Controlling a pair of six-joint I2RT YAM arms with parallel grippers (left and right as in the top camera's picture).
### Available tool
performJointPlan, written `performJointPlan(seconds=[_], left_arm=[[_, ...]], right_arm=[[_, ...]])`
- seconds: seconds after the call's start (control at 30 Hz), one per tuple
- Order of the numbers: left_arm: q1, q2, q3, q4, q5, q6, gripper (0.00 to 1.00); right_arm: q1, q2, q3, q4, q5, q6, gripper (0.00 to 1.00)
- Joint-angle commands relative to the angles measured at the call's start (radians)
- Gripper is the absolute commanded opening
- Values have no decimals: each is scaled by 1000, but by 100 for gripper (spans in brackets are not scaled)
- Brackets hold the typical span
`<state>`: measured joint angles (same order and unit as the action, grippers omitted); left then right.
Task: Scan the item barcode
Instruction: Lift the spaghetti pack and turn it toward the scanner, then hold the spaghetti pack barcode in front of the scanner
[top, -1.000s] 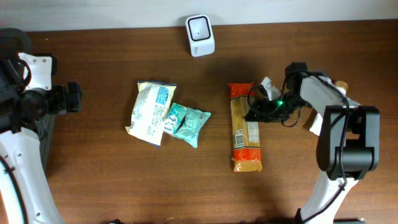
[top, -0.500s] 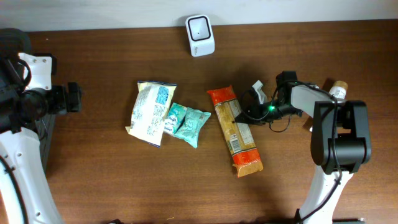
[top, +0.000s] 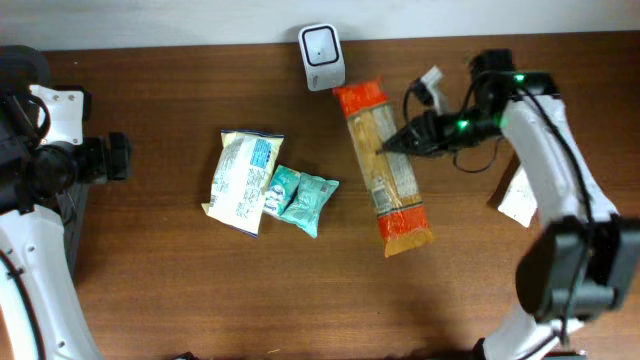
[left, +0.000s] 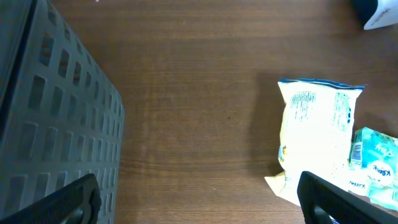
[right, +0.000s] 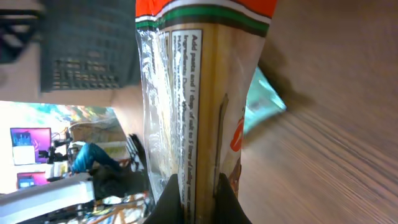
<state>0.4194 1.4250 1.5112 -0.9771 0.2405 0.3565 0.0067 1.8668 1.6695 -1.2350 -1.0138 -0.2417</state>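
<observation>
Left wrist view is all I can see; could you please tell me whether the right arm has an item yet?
Observer: Yes, the right fingers are shut on a long pasta packet.
Operator: Thank you. Where is it relative to the scanner?
Observer: Its red end sits close beside the scanner, toward the right arm's side.
Operator: Is any print showing?
Observer: The right wrist view shows a printed text strip along the packet; I cannot make out a barcode there.

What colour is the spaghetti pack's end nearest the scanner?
Orange-red on the spaghetti pack; the overhead view shows that end best, beside the scanner.
</observation>
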Motion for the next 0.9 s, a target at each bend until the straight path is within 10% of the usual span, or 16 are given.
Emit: performJointPlan(seconds=[0.0,0.23,0.47,0.87], left_arm=[[3,0,11,2,18,16,99],[3,0,11,2,18,16,99],[3,0,11,2,18,16,99],[3,0,11,2,18,16,99]], right_arm=[[4,-158,71,-6,-138,42,4],[78,-234,75,58,192,190,4],[369,-208,74,330,950,298,4],[510,124,74,1262,1344,-454,4]])
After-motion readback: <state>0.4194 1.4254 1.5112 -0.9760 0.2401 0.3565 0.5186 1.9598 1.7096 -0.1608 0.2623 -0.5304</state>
